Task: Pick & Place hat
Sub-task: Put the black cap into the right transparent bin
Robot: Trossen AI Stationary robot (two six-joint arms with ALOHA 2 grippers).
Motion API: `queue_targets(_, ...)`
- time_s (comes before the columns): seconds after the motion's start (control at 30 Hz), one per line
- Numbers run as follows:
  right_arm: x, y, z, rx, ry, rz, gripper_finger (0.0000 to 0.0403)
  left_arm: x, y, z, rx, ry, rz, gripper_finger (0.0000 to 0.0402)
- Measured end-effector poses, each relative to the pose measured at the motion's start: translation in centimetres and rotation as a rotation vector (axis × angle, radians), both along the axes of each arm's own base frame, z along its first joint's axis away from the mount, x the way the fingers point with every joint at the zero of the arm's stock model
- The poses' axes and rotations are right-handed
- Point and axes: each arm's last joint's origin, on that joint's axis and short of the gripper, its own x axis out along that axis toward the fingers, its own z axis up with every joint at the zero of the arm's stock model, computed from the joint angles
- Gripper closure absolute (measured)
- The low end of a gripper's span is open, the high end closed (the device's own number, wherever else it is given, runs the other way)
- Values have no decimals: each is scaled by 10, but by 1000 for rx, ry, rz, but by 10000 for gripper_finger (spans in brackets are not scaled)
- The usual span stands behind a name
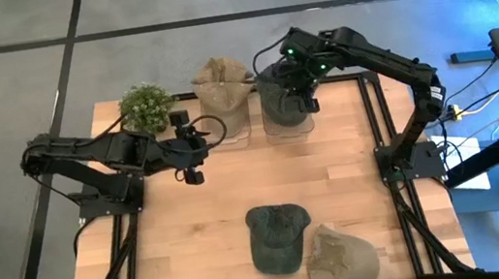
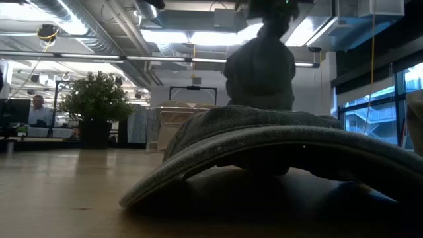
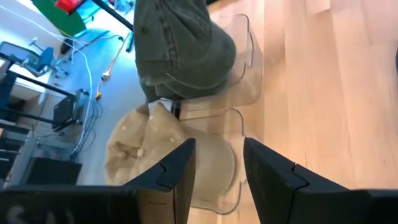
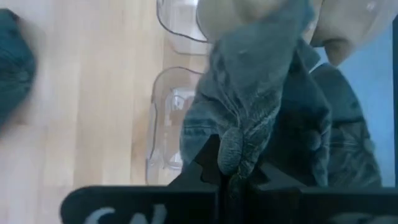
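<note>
Hat [image 4: 261, 106], dark green, hangs limp over the clear stand [image 4: 171, 124] at the table's far edge, pinched in my right gripper [image 4: 233, 177]. Soft, light cloth; I judge the crown fold grips best. Left gripper [image 3: 214, 165] stands open, empty, near the tan hat [image 3: 143, 149].

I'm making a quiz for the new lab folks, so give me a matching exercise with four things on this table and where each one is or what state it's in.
Things:
1. tan hat
2. green hat
3. dark green cap
4. left gripper

States:
A. open, holding nothing, over bare wood
B. pinched by the shut right gripper over a clear stand
C. lying flat at the table's near edge, beside a tan cap
D. sitting on a clear stand next to the potted plant

Pairs: 1-D, 2-B, 3-C, 4-A
</note>
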Motion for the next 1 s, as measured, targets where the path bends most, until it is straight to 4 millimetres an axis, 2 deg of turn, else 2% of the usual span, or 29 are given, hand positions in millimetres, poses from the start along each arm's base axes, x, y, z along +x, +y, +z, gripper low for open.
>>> queue_targets(0.23,7,-5,-34,10,37,10,393,1,0,-13,-13,24,12,274)
queue_targets(0.47,6,-11,-54,-53,110,-57,390,2,0,-23,-15,51,14,274)
queue_targets(0.73,3,-25,-58,-121,108,-177,378,2,0,-23,-16,51,16,274)
queue_targets(1.0,2,-26,-58,-125,116,-172,375,2,-1,-23,-27,54,5,274)
